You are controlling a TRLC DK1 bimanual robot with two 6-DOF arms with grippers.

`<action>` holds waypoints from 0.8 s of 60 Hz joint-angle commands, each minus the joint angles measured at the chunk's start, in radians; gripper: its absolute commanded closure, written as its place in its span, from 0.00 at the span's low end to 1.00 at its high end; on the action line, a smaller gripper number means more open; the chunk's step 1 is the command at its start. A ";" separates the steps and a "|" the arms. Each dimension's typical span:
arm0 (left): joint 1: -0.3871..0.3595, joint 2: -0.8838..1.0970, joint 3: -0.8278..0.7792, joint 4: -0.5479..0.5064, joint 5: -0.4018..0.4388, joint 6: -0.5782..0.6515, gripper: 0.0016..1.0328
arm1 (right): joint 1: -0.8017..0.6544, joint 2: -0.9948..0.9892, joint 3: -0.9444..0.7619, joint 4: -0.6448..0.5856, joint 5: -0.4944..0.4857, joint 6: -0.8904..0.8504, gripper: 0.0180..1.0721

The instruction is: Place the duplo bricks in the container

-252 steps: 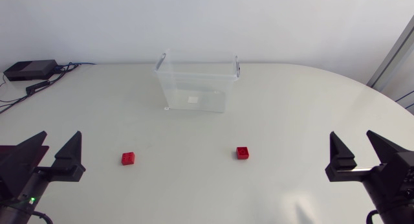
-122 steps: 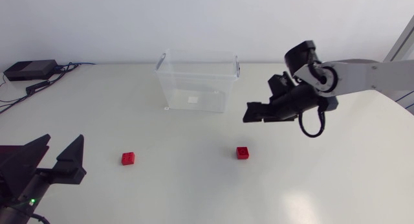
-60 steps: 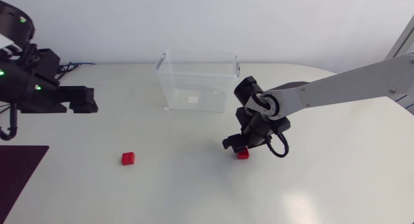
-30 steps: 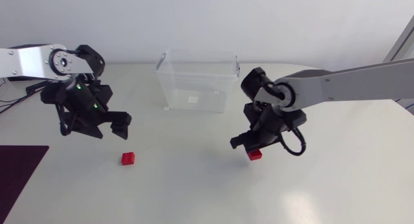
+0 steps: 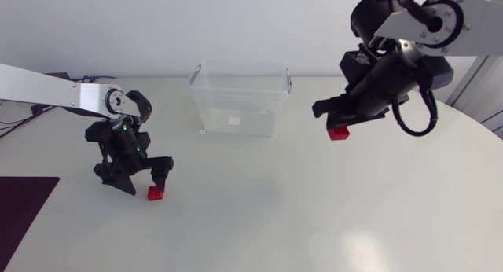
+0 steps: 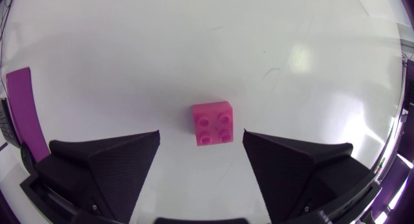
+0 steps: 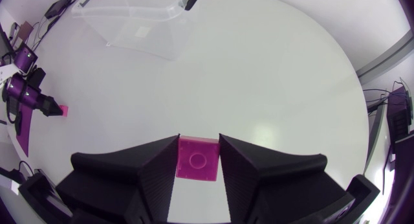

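Observation:
One red duplo brick [image 5: 156, 192] lies on the white table at the front left. My left gripper [image 5: 141, 180] stands over it, open. In the left wrist view this brick [image 6: 211, 122] sits between the fingertips with a gap on each side of it. My right gripper [image 5: 339, 119] hangs in the air to the right of the clear plastic container [image 5: 240, 99], shut on the second red brick [image 5: 339, 133]. The right wrist view shows that brick [image 7: 197, 159] pinched between both fingers, with the container [image 7: 139, 26] far ahead and the table well below.
A black box with cables [image 5: 35, 85] sits at the table's back left. A dark mat [image 5: 23, 209] lies at the front left edge, beside my left gripper. The container stands upright with no lid on it.
My right gripper has shut on its brick and carried it up and to the right. My left arm has come down and forward over the other brick.

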 commanded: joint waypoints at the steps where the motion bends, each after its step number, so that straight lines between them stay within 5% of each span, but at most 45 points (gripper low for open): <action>1: 0.011 0.052 0.024 -0.004 0.014 -0.051 0.21 | -0.015 -0.005 0.067 -0.030 -0.001 -0.016 0.73; 18: 0.001 0.078 0.026 0.046 0.017 -0.106 0.58 | -0.024 0.024 0.305 -0.077 0.001 -0.023 0.73; 28: 0.013 0.055 -0.005 0.117 0.065 -0.116 0.77 | 0.011 0.040 0.367 -0.016 0.001 -0.024 0.72; 31: 0.010 0.030 -0.028 0.154 0.074 -0.117 0.90 | 0.023 0.040 0.367 0.030 0.002 -0.026 0.72; 48: 0.008 -0.194 -0.078 0.125 0.080 -0.071 0.93 | 0.049 0.069 0.336 0.277 0.005 -0.070 0.72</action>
